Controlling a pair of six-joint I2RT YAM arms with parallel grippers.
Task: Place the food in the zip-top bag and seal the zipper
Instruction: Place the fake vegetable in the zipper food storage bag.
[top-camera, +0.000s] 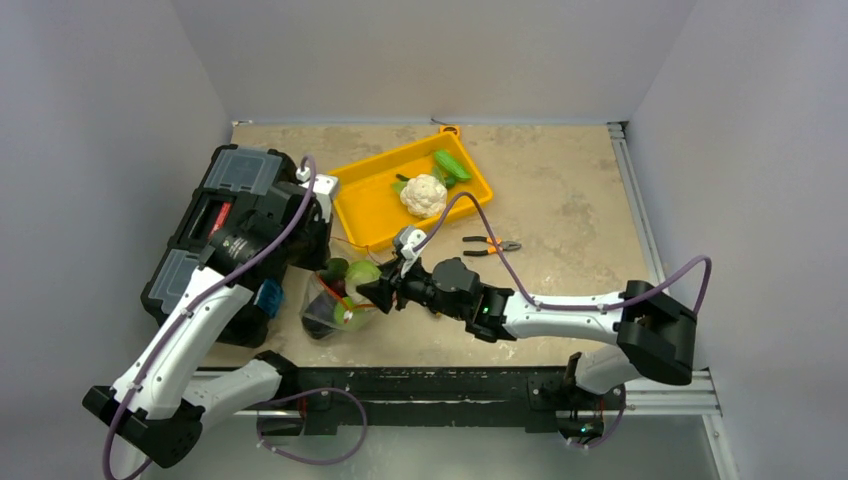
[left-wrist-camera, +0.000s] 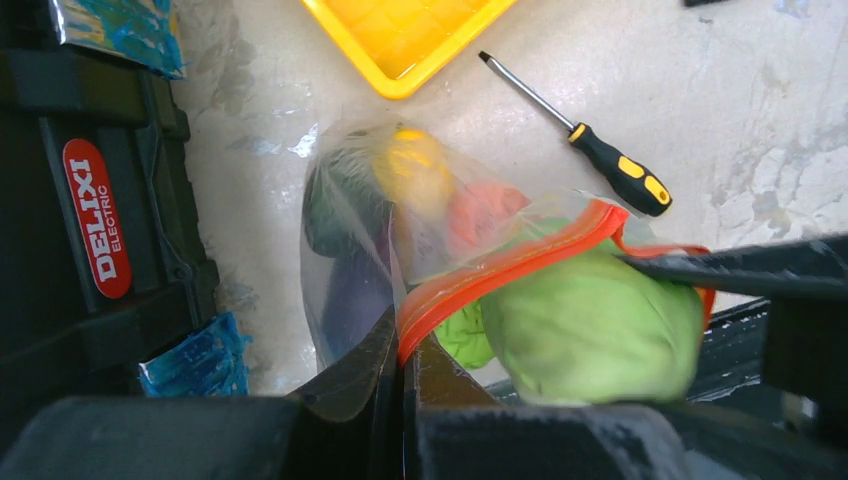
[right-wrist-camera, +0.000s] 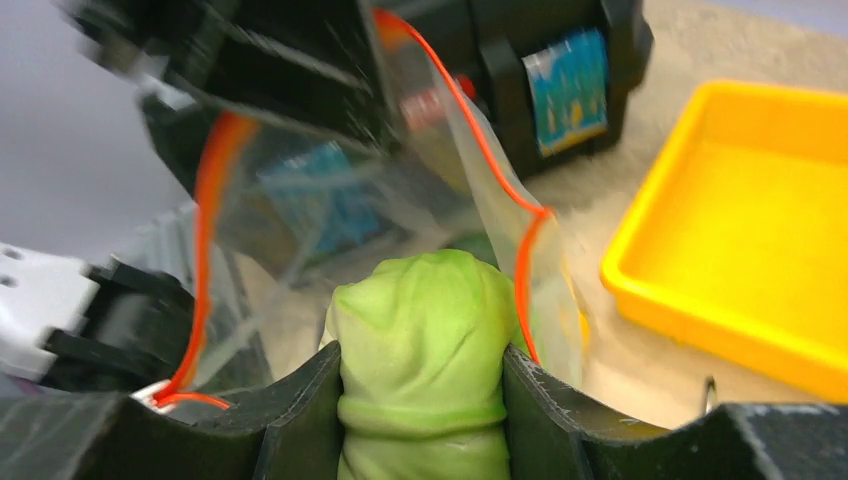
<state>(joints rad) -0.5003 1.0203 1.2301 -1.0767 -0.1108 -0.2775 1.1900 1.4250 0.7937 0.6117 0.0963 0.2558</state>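
Note:
The clear zip-top bag hangs just in front of the toolbox with its mouth held open. My left gripper is shut on the orange zipper at one end of the mouth. My right gripper is shut on the pale green cabbage and holds it right at the bag's mouth, with the zipper looping around it. Inside the bag I see yellow corn, an orange-red fruit and a dark purple eggplant. A white cauliflower and a green piece lie in the yellow tray.
A black toolbox stands at the left, close behind the bag. Orange-handled pliers lie on the table right of the tray. A yellow-and-black screwdriver lies beside the bag.

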